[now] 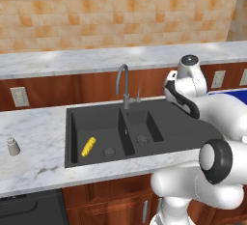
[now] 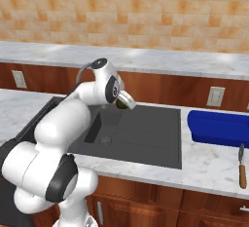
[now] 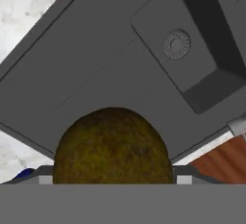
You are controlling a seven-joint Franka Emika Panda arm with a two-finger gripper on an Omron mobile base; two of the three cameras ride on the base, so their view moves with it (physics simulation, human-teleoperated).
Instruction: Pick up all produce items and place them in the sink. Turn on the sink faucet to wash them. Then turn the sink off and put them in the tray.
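Gripper (image 2: 125, 102) first: it's closed around the olive-brown fruit (image 3: 112, 146), jaws spread fairly wide because the fruit is plump, and the hand carries it high over the sink (image 2: 146, 138), presumably so it clears the rim before being let down. From the hand camera the fruit sits at six o'clock, with the narrower basin's drain (image 3: 177, 43) up around one o'clock, so a drop there looks likely. Corn cob (image 1: 89, 146) already lies in the wide basin, at about nine o'clock from its drain. Faucet (image 1: 124, 85) stands behind the divider. Off at three o'clock on the counter waits the blue tray (image 2: 219, 127).
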